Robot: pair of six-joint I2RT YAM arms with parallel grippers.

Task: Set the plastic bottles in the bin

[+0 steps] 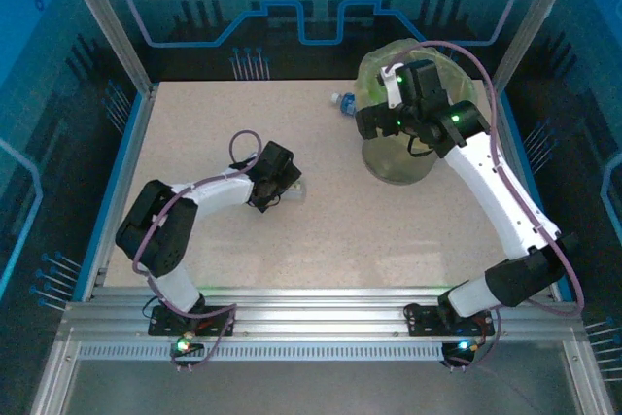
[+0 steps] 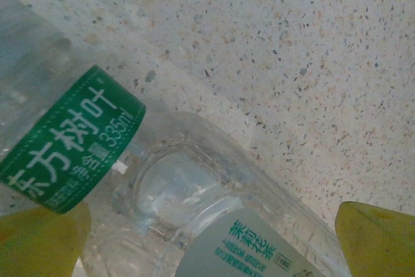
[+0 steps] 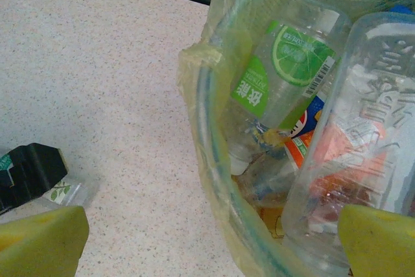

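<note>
Hovering left of the bin (image 1: 398,167) and nearer the arm bases, the left gripper (image 1: 280,185) spreads its fingers (image 2: 373,238) either side of a green-banded, pale-labelled bottle (image 2: 240,244) lying on the worktop (image 1: 194,143); over the bin's left rim the right gripper (image 1: 381,116) hangs, fingers (image 3: 42,241) spread, empty; inside the bin lie a lime-labelled bottle (image 3: 279,76) and others; just off its far-left side lies a blue-labelled bottle (image 1: 342,102).

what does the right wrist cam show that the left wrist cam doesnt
Right wrist: the bin lined with a yellow-green bag, and in it a lime-label bottle and a clear bottle with an orange label. Left wrist: close-up clear bottle plastic with a green band label and a pale label. Both: the speckled table and yellow fingertips at the bottom corners, spread wide.
</note>
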